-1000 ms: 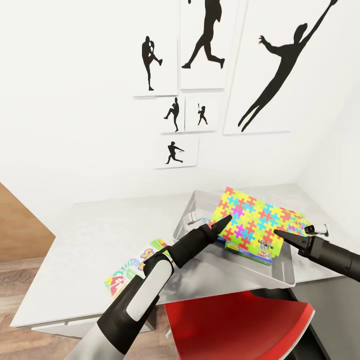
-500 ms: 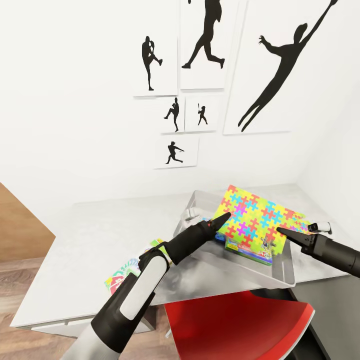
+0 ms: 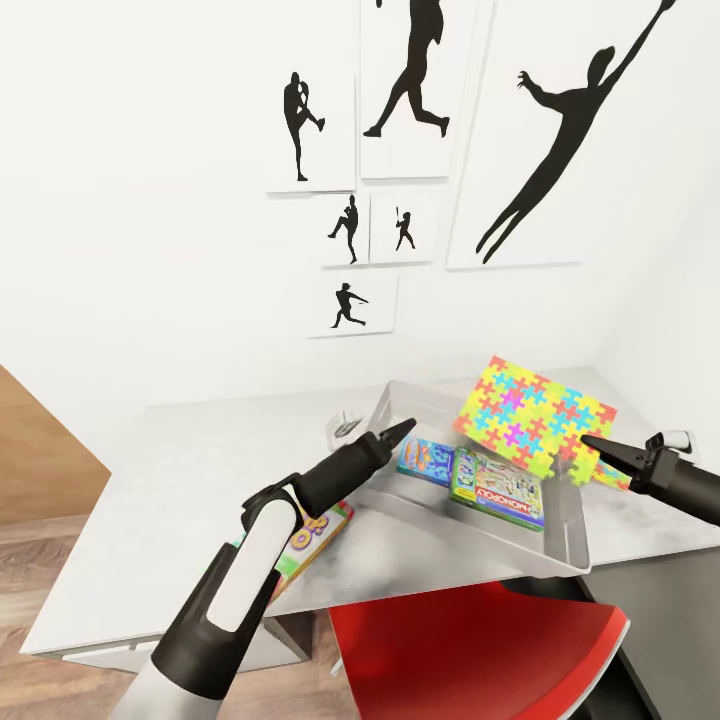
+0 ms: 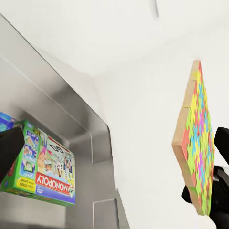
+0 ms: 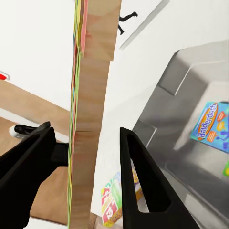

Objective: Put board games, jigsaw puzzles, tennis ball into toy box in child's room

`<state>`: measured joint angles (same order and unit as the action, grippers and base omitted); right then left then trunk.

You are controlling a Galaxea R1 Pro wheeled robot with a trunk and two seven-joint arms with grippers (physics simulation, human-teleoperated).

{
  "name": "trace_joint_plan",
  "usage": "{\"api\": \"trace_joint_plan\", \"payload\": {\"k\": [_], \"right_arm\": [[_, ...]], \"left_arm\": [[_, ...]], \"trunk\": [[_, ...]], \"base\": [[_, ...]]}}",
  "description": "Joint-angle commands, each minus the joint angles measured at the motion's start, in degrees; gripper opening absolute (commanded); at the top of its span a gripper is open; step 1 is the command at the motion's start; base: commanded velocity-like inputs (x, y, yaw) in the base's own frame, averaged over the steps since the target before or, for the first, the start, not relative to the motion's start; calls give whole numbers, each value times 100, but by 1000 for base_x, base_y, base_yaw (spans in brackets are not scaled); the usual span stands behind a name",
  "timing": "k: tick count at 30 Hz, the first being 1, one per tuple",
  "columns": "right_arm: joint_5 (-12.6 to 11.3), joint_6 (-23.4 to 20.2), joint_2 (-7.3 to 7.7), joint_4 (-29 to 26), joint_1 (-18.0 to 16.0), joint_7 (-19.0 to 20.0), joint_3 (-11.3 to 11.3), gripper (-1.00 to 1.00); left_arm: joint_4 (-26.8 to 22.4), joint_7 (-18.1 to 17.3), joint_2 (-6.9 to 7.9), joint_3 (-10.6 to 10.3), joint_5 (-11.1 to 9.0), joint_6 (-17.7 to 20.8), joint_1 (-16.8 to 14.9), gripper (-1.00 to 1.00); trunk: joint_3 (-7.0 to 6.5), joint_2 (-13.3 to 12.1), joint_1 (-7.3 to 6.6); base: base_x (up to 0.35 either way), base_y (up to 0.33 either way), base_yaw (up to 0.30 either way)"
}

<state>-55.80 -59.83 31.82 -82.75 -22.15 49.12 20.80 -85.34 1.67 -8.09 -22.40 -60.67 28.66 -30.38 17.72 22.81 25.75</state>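
Now the right gripper (image 3: 588, 441) pinches the tilted puzzle (image 3: 535, 421) above the toy box's (image 3: 566, 535) far right corner, Monopoly (image 3: 508, 491) lies inside, and I cannot tell whether the left gripper (image 3: 405, 427) is spread.

Two board games (image 3: 480, 478) lie in the toy box (image 3: 572, 535) on the table (image 3: 180, 470), a jigsaw puzzle (image 3: 535, 420) above.

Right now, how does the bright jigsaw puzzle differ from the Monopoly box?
The jigsaw puzzle is tilted up in the air, gripped by the right gripper; the Monopoly box lies flat inside the toy box. The puzzle looks wider and thinner. Its face is a multicoloured piece pattern; Monopoly's is green with a red banner. Both are flat, colourful toys.
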Motion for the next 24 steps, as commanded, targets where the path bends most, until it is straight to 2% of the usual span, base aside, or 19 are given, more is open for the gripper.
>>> {"api": "trace_joint_plan", "payload": {"k": [1,6,10,12,15,16,18,20,21,24], "right_arm": [[24,-17,22,32,-17,34,9,-100],[24,-17,90,126,-48,31,23,-100],[31,-17,113,157,-56,26,22,-100],[40,-17,140,180,-61,15,5,-100],[53,-17,169,198,-69,-108,-37,-100],[53,-17,169,198,-69,-108,-37,-100],[59,-17,177,209,-113,-325,-131,-100],[58,-17,173,254,-218,-651,-332,-100],[58,-17,173,254,-218,-651,-332,-100],[37,-17,153,441,-439,-1156,-778,-100]], "left_arm": [[-29,112,0,38,-39,60,5,100],[-247,540,42,143,-32,163,30,100],[-347,722,94,215,-39,220,34,100],[-427,905,140,356,-82,352,33,100],[-498,1185,168,627,-259,709,4,100],[-498,1185,168,627,-259,709,4,100],[-528,1377,178,784,-421,940,-21,100],[-547,1536,184,894,-579,1098,-45,100],[-547,1536,184,894,-579,1098,-45,100],[-561,1682,189,995,-757,1235,-69,100]], "trunk": [[10,11,3],[10,11,3],[10,11,3],[10,11,3],[10,11,3],[10,11,3],[10,11,3],[10,11,3],[10,11,3],[10,11,3]], "base": [[0,0,0],[0,0,0],[0,0,0],[0,0,0],[0,0,0],[0,0,0],[0,0,0],[0,0,0],[0,0,0],[0,0,0]]}}
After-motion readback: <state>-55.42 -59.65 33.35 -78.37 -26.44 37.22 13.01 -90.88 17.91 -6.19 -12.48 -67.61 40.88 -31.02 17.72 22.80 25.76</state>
